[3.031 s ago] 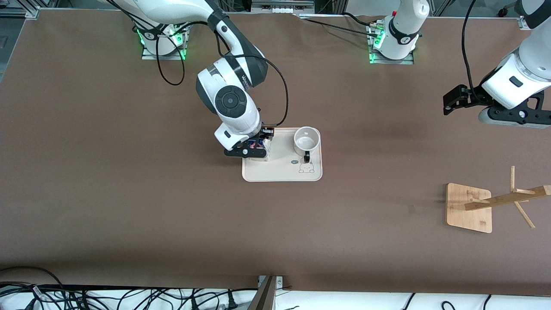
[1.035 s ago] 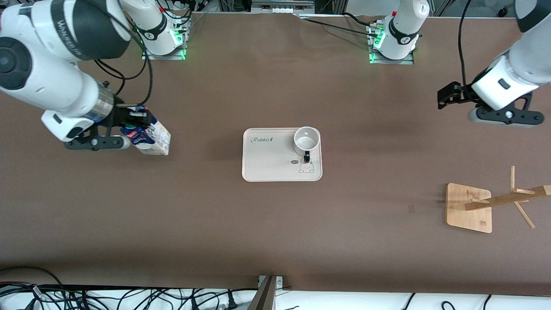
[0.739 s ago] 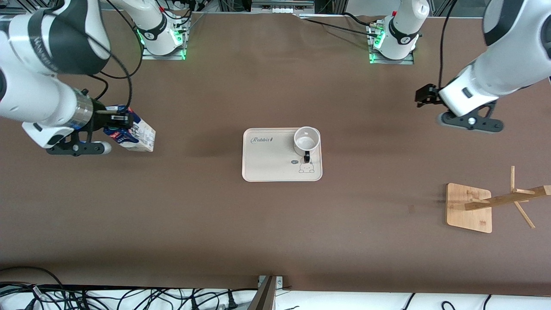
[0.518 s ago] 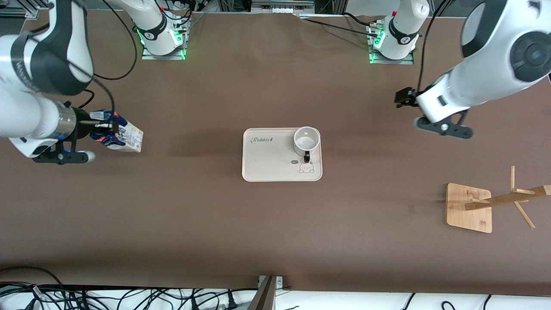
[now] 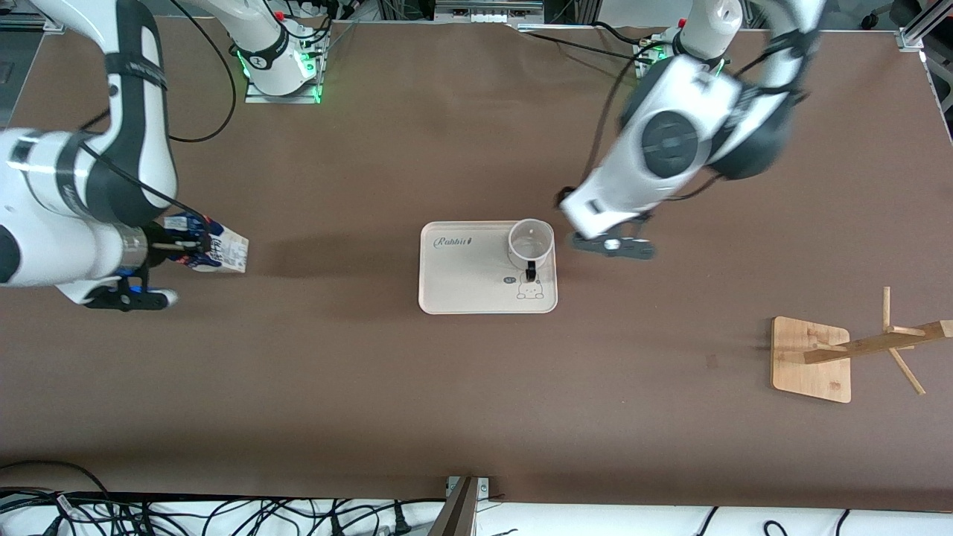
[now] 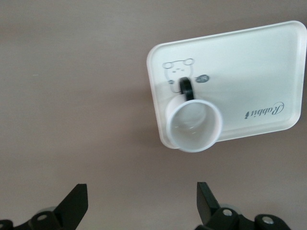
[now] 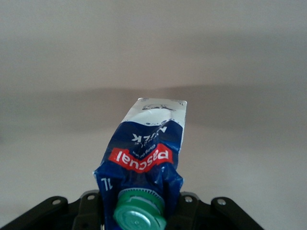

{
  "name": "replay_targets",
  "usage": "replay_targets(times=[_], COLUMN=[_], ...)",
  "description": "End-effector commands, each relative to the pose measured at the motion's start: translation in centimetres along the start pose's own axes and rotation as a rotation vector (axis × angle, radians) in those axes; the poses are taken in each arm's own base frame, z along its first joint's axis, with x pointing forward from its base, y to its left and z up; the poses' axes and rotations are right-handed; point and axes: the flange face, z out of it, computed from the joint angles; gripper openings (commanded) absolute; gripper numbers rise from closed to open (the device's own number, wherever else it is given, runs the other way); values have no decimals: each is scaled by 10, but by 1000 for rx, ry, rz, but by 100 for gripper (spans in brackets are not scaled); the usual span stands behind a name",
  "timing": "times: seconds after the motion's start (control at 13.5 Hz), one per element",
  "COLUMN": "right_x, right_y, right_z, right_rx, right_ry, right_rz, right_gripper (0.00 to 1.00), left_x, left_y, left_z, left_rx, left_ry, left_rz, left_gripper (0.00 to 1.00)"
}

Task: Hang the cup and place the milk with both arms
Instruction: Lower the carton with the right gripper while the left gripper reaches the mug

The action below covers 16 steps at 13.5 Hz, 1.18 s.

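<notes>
Front view: milk (image 5: 216, 251) carried off tray (image 5: 461, 290), now pinched in right gripper (image 5: 175, 249) near table edge at right arm's end. Left gripper (image 5: 612, 246), fingers spread, swung in beside cup (image 5: 530, 242) on tray at table centre; cup pickup judged next.

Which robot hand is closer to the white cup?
Left. The left gripper hangs open beside the cup on the tray; the right gripper holds the milk toward the right arm's end.

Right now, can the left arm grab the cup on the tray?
Probably yes. The left gripper is open and hangs just beside the tray, toward the left arm's end of the table. The cup stands upright at the tray's near corner, with nothing over it.
</notes>
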Motion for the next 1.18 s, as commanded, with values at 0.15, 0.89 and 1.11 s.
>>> replay_targets(times=[0.15,0.89,1.11], right_x=[9,22,14], right_y=[10,25,25], right_z=[38,74,59], right_rx=[29,11,19], right_ry=[13,104,93], right_rz=[9,-64,-98], right_gripper=[41,100,100], left_x=[29,7,11], left_y=[63,123,121], left_z=[74,168,184], left_rx=[-14,109,82], left_ry=[95,228,259], left_rz=[48,-88,-67], left_gripper=[100,100,100])
